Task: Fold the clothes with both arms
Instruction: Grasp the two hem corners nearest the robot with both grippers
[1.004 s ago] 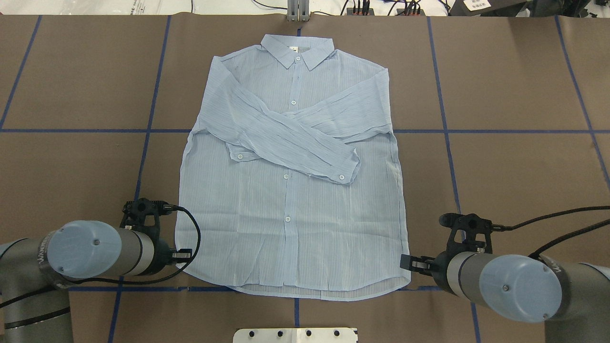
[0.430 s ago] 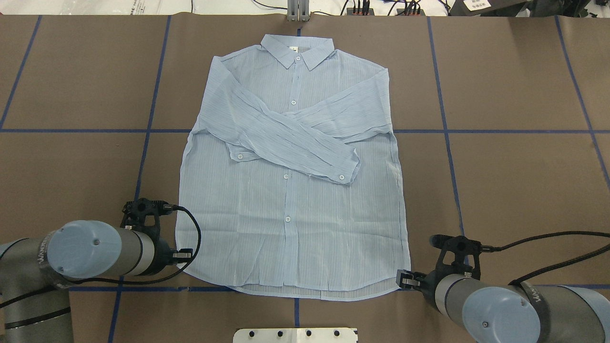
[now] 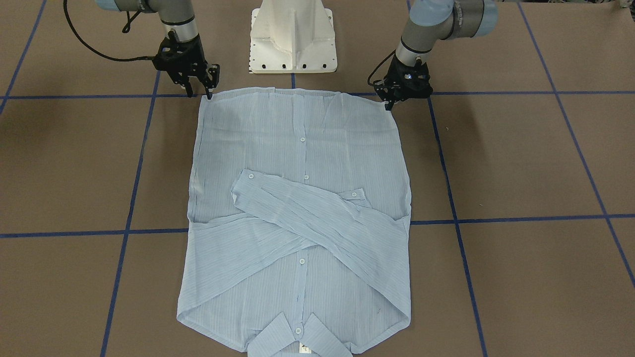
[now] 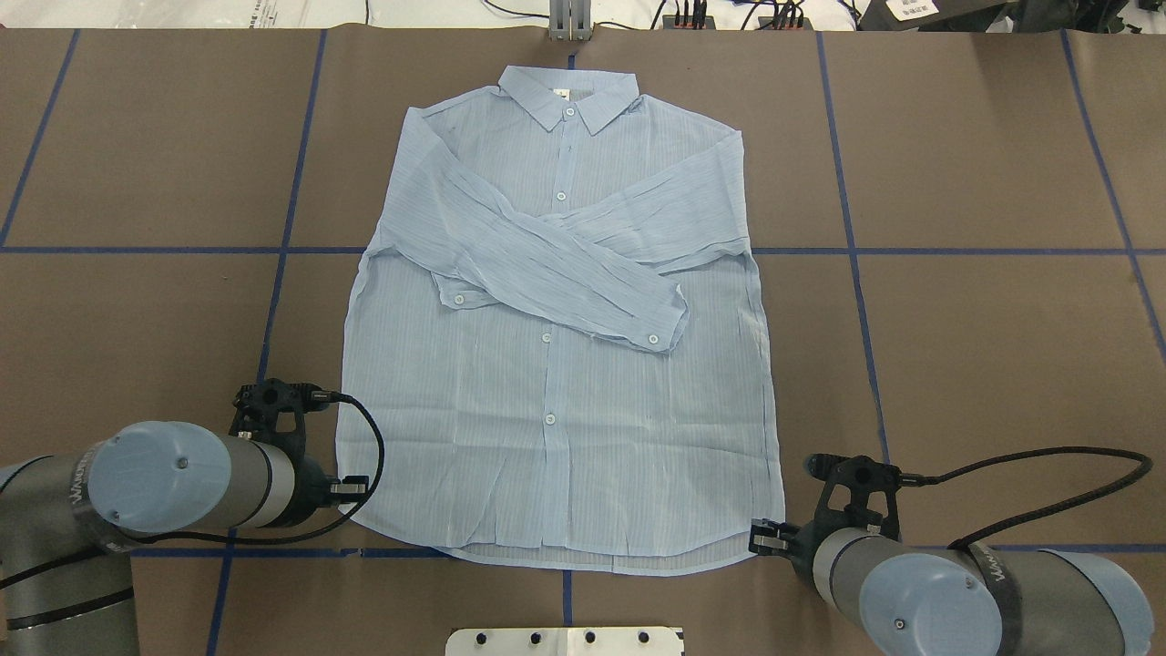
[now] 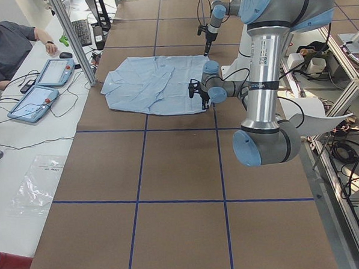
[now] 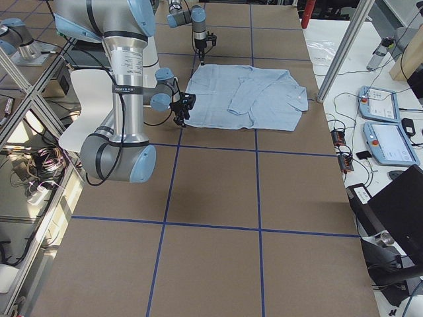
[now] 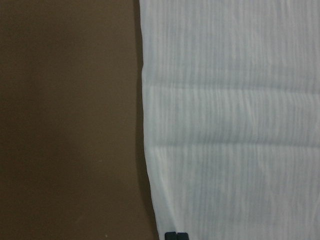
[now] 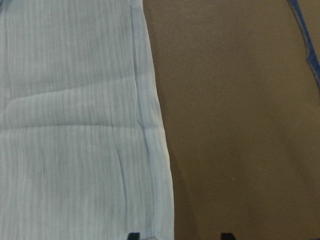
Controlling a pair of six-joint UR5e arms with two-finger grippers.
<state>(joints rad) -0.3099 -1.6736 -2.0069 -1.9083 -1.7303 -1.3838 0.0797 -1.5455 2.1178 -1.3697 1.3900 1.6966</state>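
The light blue striped shirt (image 4: 556, 410) lies flat and buttoned on the brown table, collar at the far side, both sleeves crossed over the chest. It also shows in the front-facing view (image 3: 297, 148). My left gripper (image 4: 351, 492) is at the hem's left corner; in the left wrist view its tips (image 7: 176, 235) sit together on the shirt's edge (image 7: 230, 125), shut on it. My right gripper (image 4: 761, 539) is at the hem's right corner. In the right wrist view its jaws (image 8: 179, 235) stand apart, open, astride the shirt's edge (image 8: 75, 125). Front-facing: right gripper (image 3: 199, 93), left gripper (image 3: 388, 103).
The white pedestal base (image 4: 565, 640) stands just behind the hem at the near edge. Blue tape lines (image 4: 852, 246) grid the brown table. A grey post (image 4: 569, 23) and cables line the far edge. An operator (image 5: 6, 47) and tablets (image 5: 39, 99) are beyond the far side.
My right arm has moved back toward the near edge and slightly inward, bringing its gripper to the hem's right corner. The left arm and the shirt have not moved.
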